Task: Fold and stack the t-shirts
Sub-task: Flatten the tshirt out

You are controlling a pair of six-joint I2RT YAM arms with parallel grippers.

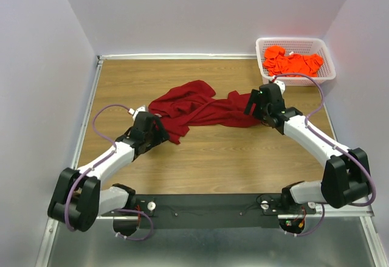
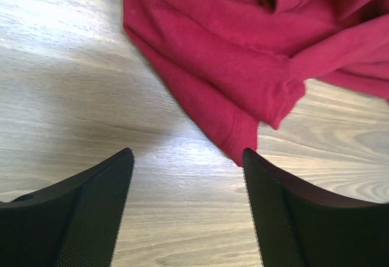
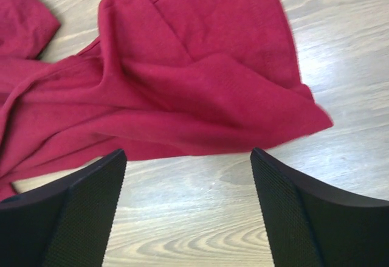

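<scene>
Pale walls close in a wooden desk [image 1: 213, 169], and across its middle the maroon t-shirt [image 1: 194, 109] is seen crumpled in a long, twisted band. The orange t-shirts [image 1: 290, 62] are heaped in the white mesh basket [image 1: 260, 51] at the far right corner. The left pincer [image 2: 187, 152] is spread wide with nothing between its fingers, and a hem corner lies just ahead of it. The right pincer [image 3: 188, 152] is spread just as wide, likewise empty, at the cloth's right end. The step in hand is judged to be the spreading flat of the maroon shirt. It is best done if each end is taken by a single layer of hem, low to the wood. The ends are then drawn apart evenly, so that the twist is pulled out rather than tightened.
</scene>
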